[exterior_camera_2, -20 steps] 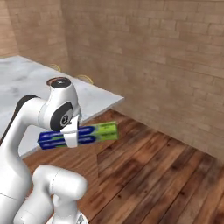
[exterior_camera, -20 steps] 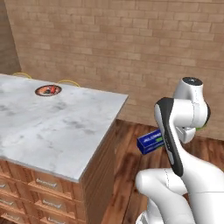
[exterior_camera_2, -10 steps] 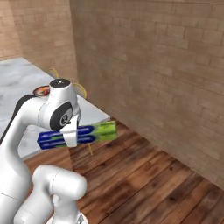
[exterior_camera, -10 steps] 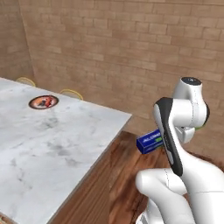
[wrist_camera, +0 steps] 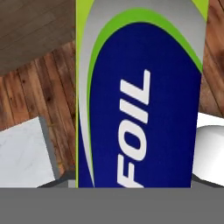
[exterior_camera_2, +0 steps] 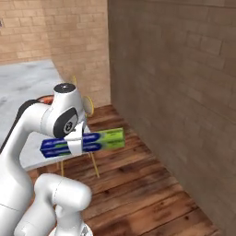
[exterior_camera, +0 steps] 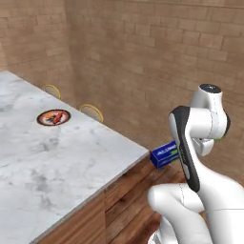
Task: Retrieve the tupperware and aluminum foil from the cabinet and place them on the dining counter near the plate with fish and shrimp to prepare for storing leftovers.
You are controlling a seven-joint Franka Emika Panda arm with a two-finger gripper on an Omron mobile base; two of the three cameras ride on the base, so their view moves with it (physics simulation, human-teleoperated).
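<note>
Gripper (exterior_camera_2: pixel 75 144) clamped across the foil (exterior_camera_2: pixel 83 142), box level and held out over the floor beside the counter (exterior_camera: pixel 57 162), so best carry it steady and set it flat near the plate (exterior_camera: pixel 54 116), clear of the edge.

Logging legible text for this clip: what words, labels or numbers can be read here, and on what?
"FOIL": white capitals on the long dark blue and green aluminum foil box, hand view.
Pale lettering along the same box's side in both base views: too small to read.
Nothing else carries text.
</note>
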